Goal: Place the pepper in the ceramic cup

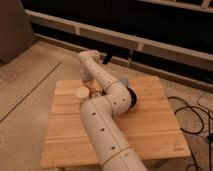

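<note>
Wooden slat worktop (150, 130), with 1 white arm (102, 125) running up the middle and folding back toward the ceramic cup (81, 93). The cup stands upright near the worktop's far left part. The claw (91, 89) is down just right of the cup, tips closed on the pepper (94, 92) - only a bit of red-orange shows there, low at the worktop and outside the cup. Well right of the cup, a dark blue bowl (134, 98) peeks out behind the elbow - a pale bottle-like thing (123, 80) lies just behind it.
</note>
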